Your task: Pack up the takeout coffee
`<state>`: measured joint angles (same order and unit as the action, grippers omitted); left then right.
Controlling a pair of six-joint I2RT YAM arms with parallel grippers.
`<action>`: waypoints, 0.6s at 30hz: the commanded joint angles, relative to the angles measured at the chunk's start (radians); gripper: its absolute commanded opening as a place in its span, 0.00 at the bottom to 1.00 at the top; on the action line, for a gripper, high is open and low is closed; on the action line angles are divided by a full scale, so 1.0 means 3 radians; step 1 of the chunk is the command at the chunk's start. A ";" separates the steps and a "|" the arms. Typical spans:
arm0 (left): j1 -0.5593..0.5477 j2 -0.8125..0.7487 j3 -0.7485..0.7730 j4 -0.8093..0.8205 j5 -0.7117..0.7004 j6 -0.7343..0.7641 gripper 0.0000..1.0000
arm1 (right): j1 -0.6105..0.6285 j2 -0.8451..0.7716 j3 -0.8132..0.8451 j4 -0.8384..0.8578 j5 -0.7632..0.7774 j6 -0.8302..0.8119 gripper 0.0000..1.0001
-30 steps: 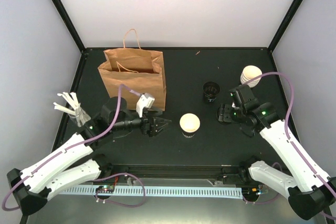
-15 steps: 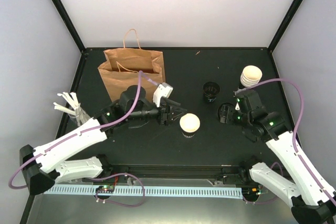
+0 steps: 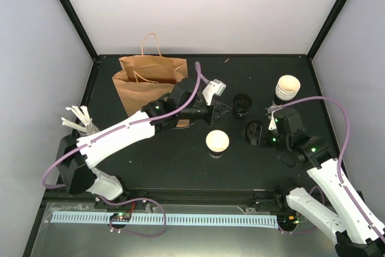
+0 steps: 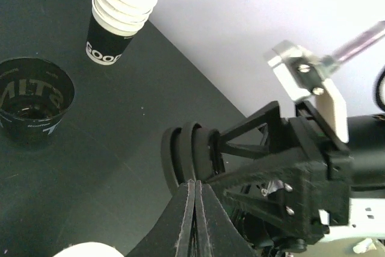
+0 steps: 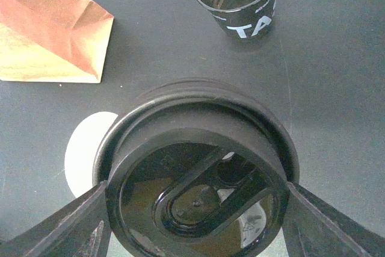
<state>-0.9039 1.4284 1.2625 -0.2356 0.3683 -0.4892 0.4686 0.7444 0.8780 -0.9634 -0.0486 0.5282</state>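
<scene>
From above, the takeout coffee [image 3: 217, 141] is standing on the table [image 3: 180, 164], near its middle. The left gripper [image 3: 227, 111] is hovering just beside the dark cup [image 3: 242, 105]. In the left wrist view, its fingers [image 4: 186, 221] are pressing together on nothing. In the right wrist view, the right gripper [image 5: 195, 227] is pinching a black lid [image 5: 198, 118], which is hiding part of the coffee's white mouth.

"GOO" on cup stack [image 4: 118, 18]; "TA" on dark cup [image 5: 244, 26].
</scene>
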 commanded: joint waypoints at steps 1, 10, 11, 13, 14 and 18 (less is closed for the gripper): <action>-0.0017 0.0296 0.0295 -0.0070 0.0108 0.0080 0.02 | -0.0018 -0.0025 -0.0036 0.0071 0.0048 -0.0012 0.73; -0.0109 0.0668 0.0495 -0.0012 0.0139 0.0111 0.02 | -0.0019 -0.0135 -0.0183 0.0230 -0.0187 0.0064 0.72; -0.0118 0.0708 0.0516 -0.0016 0.0146 0.0116 0.01 | -0.0018 -0.0142 -0.0197 0.0235 -0.0197 0.0061 0.72; -0.0129 0.0790 0.0578 -0.0023 0.0170 0.0122 0.02 | -0.0018 -0.0141 -0.0213 0.0233 -0.0209 0.0056 0.72; -0.0131 0.0831 0.0601 -0.0025 0.0177 0.0129 0.02 | -0.0017 -0.0138 -0.0223 0.0231 -0.0215 0.0057 0.72; -0.0132 0.0972 0.0717 -0.0055 0.0184 0.0166 0.02 | -0.0016 -0.0149 -0.0261 0.0254 -0.0255 0.0065 0.72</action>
<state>-0.9379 1.6840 1.4124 -0.2466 0.4038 -0.4652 0.4686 0.7120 0.8188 -0.9173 -0.0978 0.5385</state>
